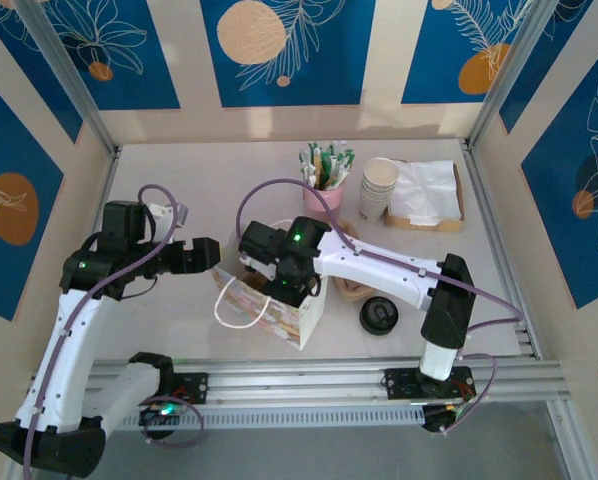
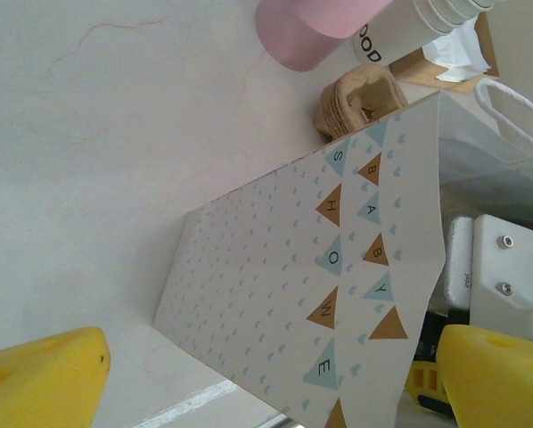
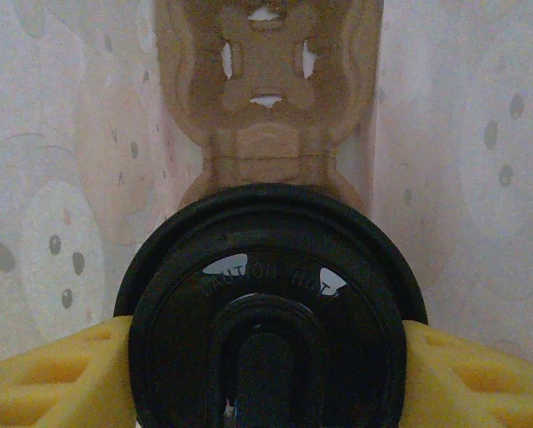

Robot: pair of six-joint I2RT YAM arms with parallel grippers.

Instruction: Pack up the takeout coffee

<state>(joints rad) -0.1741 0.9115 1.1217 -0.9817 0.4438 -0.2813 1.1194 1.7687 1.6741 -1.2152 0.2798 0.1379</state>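
Tight spot: the coffee (image 3: 266,267) is down inside the bag (image 1: 269,305), with the bag walls close on both sides of it. A tray (image 3: 266,98) lies on the bag floor just beyond the lid; I can't tell whether the cup touches it. My right gripper (image 3: 266,392) is clamped on the coffee, yellow fingers pinching each side of the black lid. The right arm reaches in from the right and its wrist dips into the bag mouth.

The open room is the far left of the table (image 1: 179,175). Spare trays (image 1: 351,290) sit against the bag's right side, and a lid stack (image 1: 379,316) is near them. Pink cup (image 1: 324,195), cups (image 1: 379,190) and napkin box (image 1: 426,197) stand behind, well apart from the bag.

The left gripper (image 1: 207,255) hovers at the bag's left edge, fingers wide apart and facing its printed side.
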